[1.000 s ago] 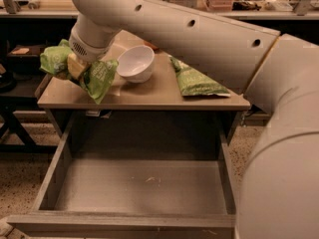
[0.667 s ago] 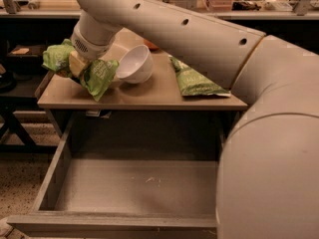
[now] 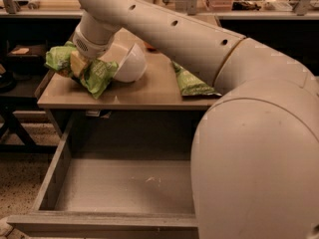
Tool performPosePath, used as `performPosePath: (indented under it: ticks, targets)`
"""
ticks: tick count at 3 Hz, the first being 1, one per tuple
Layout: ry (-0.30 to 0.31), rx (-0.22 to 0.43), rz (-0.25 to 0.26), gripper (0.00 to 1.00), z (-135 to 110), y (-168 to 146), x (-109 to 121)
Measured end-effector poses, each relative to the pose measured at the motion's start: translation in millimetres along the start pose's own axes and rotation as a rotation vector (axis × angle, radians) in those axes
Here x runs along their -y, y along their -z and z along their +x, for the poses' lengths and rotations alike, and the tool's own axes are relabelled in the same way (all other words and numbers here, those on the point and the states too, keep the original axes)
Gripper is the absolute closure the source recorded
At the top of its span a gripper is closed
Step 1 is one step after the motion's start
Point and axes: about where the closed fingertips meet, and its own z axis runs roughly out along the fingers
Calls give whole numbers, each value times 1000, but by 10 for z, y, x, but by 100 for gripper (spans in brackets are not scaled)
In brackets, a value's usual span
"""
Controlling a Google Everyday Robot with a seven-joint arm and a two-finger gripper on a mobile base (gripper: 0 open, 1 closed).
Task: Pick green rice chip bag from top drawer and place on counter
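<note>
My gripper (image 3: 77, 66) is at the counter's left end, shut on the green rice chip bag (image 3: 97, 77), a crinkled light-green bag that bulges out on both sides of the fingers. The bag hangs just over the counter (image 3: 149, 91) near its front-left edge; I cannot tell whether it touches the surface. The top drawer (image 3: 124, 183) stands pulled open below the counter, and its flat bottom is bare. My arm reaches in from the right and hides the right part of the drawer.
A white bowl (image 3: 130, 63) lies tipped on the counter right behind the bag. A flatter light-green bag (image 3: 192, 82) lies on the counter's right side. Shelves and dark furniture stand behind and to the left.
The gripper with the bag has stayed over the counter's left end, barely shifting. The arm's near bulk has swung further in, covering more of the drawer's right side.
</note>
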Motion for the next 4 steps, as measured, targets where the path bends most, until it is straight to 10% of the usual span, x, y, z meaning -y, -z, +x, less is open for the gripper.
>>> performPosePath:
  ticks: [4]
  targets:
    - [-1,0,-1,13,-3,-7,5]
